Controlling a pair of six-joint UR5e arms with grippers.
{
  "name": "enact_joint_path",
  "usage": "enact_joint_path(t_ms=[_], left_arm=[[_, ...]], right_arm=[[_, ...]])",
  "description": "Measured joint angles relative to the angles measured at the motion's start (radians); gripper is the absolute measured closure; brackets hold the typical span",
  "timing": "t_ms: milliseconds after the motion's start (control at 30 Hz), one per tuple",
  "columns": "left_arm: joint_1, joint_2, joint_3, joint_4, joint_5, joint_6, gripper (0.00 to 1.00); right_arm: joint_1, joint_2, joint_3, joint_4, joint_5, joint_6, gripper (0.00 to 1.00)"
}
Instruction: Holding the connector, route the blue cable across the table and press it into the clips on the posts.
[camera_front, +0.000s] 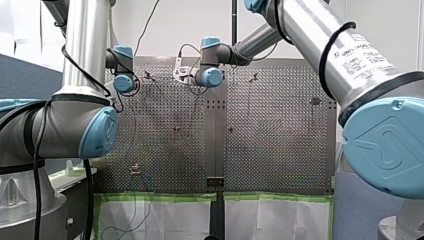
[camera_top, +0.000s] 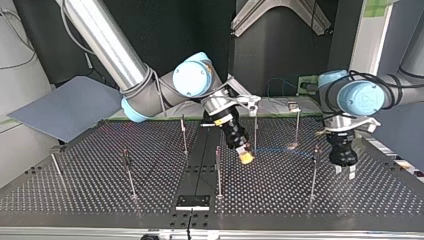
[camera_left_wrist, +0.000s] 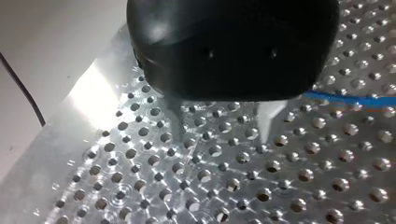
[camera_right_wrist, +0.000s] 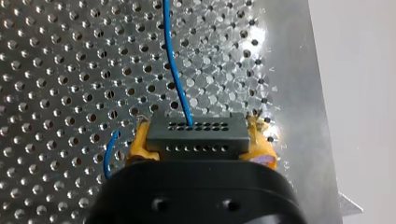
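Right wrist view first: my right tool (camera_right_wrist: 200, 143) has its yellow pads (camera_right_wrist: 140, 142) clamped on either end of the grey connector (camera_right_wrist: 196, 133). The blue cable (camera_right_wrist: 173, 70) leaves the connector's face and runs straight ahead of the tool, its long axis along the reach, low over the perforated desk (camera_right_wrist: 56, 70). Over in the top view, a thin post (camera_top: 255, 127) stands just beside this tool, so by my reading this is the nearer arm for the first clip. The cable looks to need lifting sideways toward that post's top, though the clip itself is too small to make out. My left tool (camera_left_wrist: 222, 123) hangs above bare desk, metal fingers (camera_left_wrist: 268, 122) spread with nothing between them, the blue line passing just beside it. Room looks fair: the other posts stand well apart, though the near one crowds the right wrist.
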Motion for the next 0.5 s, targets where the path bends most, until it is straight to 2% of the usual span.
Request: enact_joint_path(t_ms=[233,367,500], left_arm=[[-0.015,0.007,-0.002,-0.072,-0.035,-0.006,0.0],[-0.022,0.013,-0.009,-0.112,-0.029,-0.014,0.0],[-0.029,0.022,-0.024,-0.153,-0.003,-0.018,0.0]], right_arm=[[0.003,0.0,-0.001,0.021,0.046,-0.013,1.0],[0.006,-0.001,-0.002,0.031,0.066,-0.027,1.0],[0.007,-0.001,-0.002,0.039,0.073,-0.035,1.0]])
